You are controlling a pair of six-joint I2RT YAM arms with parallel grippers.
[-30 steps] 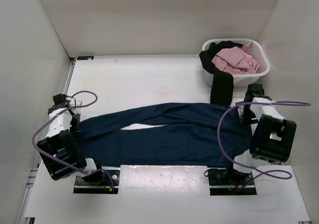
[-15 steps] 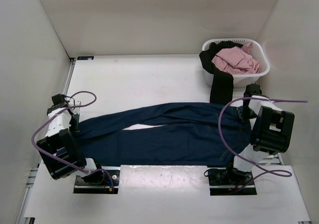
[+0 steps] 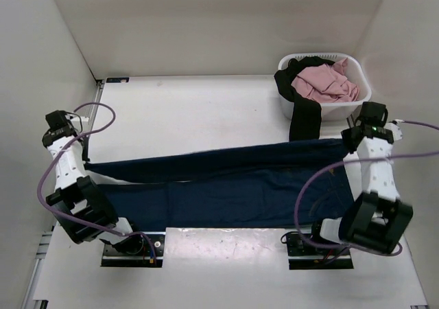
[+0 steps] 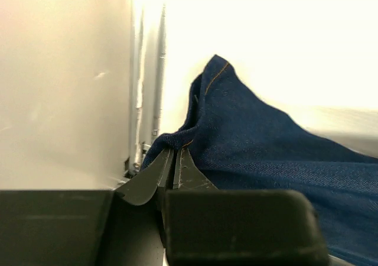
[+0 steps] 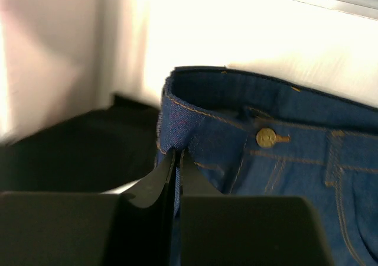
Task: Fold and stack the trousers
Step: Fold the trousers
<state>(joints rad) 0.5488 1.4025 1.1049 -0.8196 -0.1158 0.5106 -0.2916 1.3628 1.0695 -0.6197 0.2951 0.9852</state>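
Observation:
The dark navy trousers (image 3: 226, 185) stretch across the table from left to right, their far edge lifted and pulled taut between both arms. My left gripper (image 3: 85, 159) is shut on the leg end, whose hem with tan stitching (image 4: 207, 106) rises out of the closed jaws. My right gripper (image 3: 348, 144) is shut on the waistband (image 5: 177, 115) beside the brass button (image 5: 266, 138). The near part of the trousers lies flat on the table.
A white laundry basket (image 3: 362, 99) stands at the back right holding a pink garment (image 3: 322, 82), with a black garment (image 3: 305, 117) hanging over its side onto the table. White walls close in on the left, the right and the back.
The right gripper has shut on the waistband. Both arms have risen and moved toward the back, lifting the trousers' far edge off the table and stretching it straight.

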